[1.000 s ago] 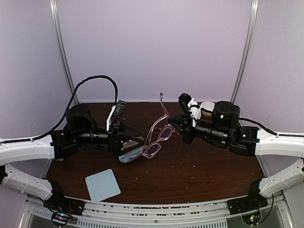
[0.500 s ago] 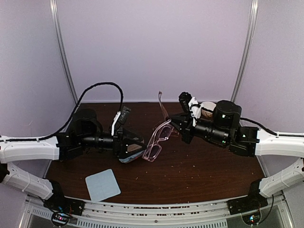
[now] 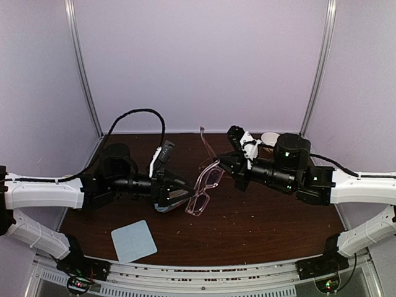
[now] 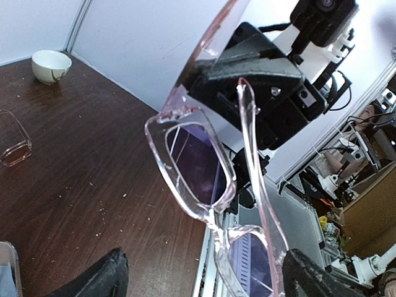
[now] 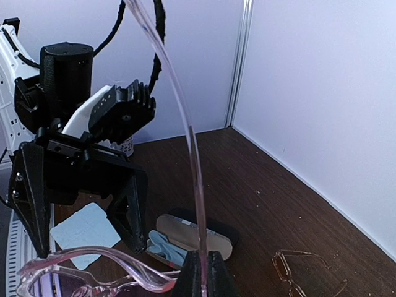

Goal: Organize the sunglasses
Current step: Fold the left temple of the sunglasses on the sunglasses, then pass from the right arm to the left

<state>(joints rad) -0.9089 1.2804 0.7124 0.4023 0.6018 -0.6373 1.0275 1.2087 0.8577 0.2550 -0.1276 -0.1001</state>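
One sunglasses pair [image 3: 205, 187], diagonal, near-left to far-right

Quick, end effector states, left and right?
Left end effector: open, straddling the pink glasses.
Right end effector: shut on the pink glasses' temple.

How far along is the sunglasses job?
Done: nothing stowed; the open case holds only a blue cloth. In hand: right tool pinches a temple of the pink glasses, held off the table right at the open left tool. Left: casing them, plus the wire-framed pair lying on the table.
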